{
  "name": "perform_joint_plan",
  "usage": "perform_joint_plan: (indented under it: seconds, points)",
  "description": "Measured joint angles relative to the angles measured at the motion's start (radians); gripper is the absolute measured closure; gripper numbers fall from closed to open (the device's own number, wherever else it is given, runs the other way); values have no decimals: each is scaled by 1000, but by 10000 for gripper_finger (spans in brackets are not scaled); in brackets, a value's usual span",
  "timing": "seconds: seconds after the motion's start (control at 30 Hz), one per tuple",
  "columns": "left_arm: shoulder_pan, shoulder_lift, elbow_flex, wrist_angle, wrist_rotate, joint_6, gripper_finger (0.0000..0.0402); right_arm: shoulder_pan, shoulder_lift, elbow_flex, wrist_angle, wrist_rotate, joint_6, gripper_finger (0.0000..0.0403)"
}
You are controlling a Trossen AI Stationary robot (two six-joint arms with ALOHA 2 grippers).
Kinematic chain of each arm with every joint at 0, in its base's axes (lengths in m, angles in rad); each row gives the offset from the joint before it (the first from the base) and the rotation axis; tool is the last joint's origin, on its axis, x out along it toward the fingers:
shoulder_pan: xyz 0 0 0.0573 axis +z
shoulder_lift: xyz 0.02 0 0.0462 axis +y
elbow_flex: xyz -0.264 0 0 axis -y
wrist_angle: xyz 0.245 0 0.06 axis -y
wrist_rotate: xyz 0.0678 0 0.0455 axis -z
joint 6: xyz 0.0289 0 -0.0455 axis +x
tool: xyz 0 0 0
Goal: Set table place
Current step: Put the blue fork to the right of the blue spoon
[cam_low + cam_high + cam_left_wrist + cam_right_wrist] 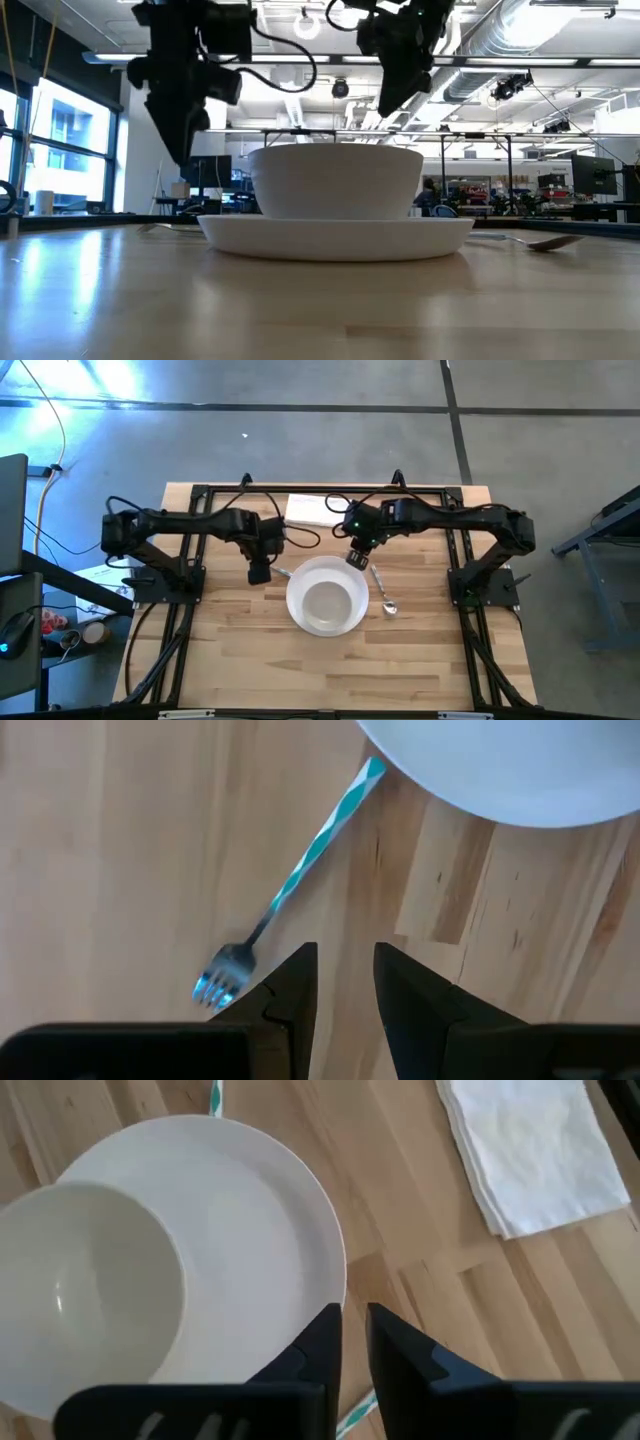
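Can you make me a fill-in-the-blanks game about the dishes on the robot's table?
1. The white bowl sits on the white ____.
2. The fork lies on the ____ arm's side of the dishes.
3. The spoon lies flat on the wooden ____.
4. A folded white ____ lies at the table's far edge.

Answers: plate, left, table, napkin

No lettering, brand, number or sign can be read anywhere here: not on the white plate (300, 610), the bowl (327, 603), the fork (290, 890) with its striped handle, the folded white cloth (530, 1150), nor the plank worktop (250, 660). The distant shop-floor fittings in the low view carry marks too small to make out.
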Motion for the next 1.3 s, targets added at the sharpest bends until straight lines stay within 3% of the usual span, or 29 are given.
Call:
perform_joint_plan:
  seconds: [0.3, 0.6, 0.73, 1.3]
  points:
    - [-28, 4, -31, 71, 5, 45, 300, -24, -4, 0, -23, -79, -49, 354]
    - [-27, 24, -31, 71, -60, 33, 198, -24, -4, 0, -30, -121, -54, 354]
    - [-26, 75, -51, 79, -112, 84, 174, -24, -4, 0, -41, -121, -52, 354]
    - [-25, 262, -56, 134, -210, 224, 167, -24, -4, 0, -55, -125, -51, 354]
